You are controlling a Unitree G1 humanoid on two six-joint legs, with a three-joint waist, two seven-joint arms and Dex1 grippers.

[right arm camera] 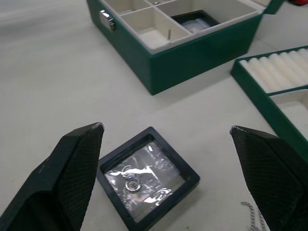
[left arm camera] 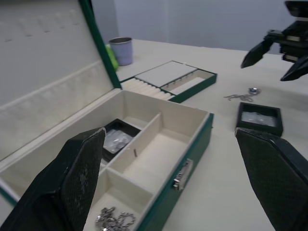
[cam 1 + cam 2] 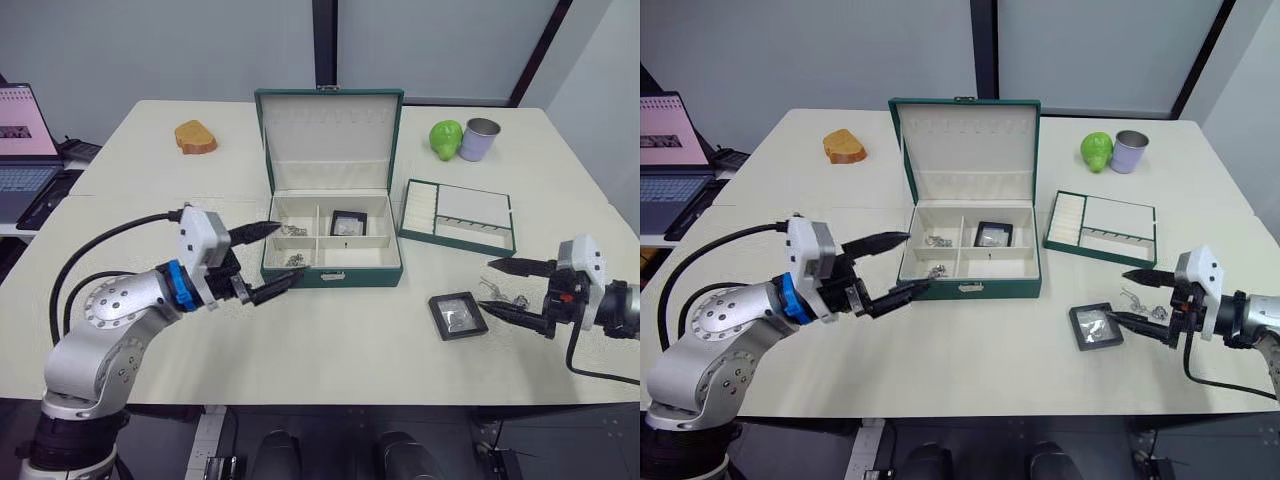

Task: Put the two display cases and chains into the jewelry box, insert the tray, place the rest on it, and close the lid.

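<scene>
- Jewelry box [image 3: 331, 268] at frame centre, lid [image 3: 329, 140] up, cream lining showing.
- One display case [image 3: 348, 223] in rear-right compartment; chains [image 3: 294, 260] heaped in left compartments.
- Second display case [image 3: 458, 315] flat on table [image 3: 330, 350], lower right; loose chain [image 3: 503, 295] just beside it.
- Tray [image 3: 458, 216] right of box, apart from it.
- Left gripper [image 3: 270, 259] lower left, fingers spread, empty, near box's left wall.
- Right gripper [image 3: 508, 289] far right, fingers apart, empty, by loose chain.
</scene>
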